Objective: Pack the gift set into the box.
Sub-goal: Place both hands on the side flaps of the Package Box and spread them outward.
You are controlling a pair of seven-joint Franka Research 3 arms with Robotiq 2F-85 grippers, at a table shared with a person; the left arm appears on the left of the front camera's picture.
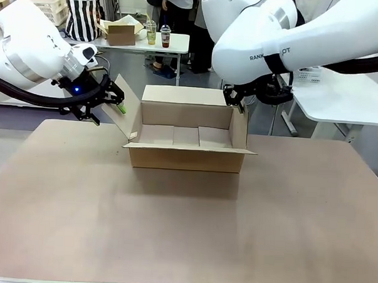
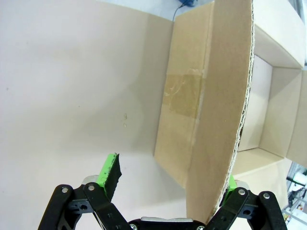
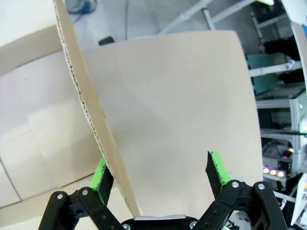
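Front view: the box (image 1: 188,159) stands open on the table (image 1: 184,241), and lies between the two grippers. The left gripper (image 1: 112,102) is at the outer edge of the left flap (image 1: 129,111), which leans away from the box toward it. The right gripper (image 1: 236,101) hangs at the top of the right flap (image 1: 240,128), which stands upright just below it. The inside of the box is bare cardboard.

Left wrist view: the left gripper (image 2: 170,177) has its jaws spread wide. The left flap (image 2: 223,96) runs between them, hard by one jaw and well clear of the other. The table (image 2: 72,96) lies beyond the free jaw.

Right wrist view: the right gripper (image 3: 158,171) is spread as well. The corrugated edge of the right flap (image 3: 91,110) passes just inside one jaw, and the box (image 3: 38,120) floor is beyond that jaw.

Neither flap is pinched (each only stands in the gap), so the likely trouble is a one-sided push. As the jaws close, the nearer one would probably meet the card first and could crease the flap or drag the light, empty box across the table. The left flap, already leaning, could also slip out past the fingertips.
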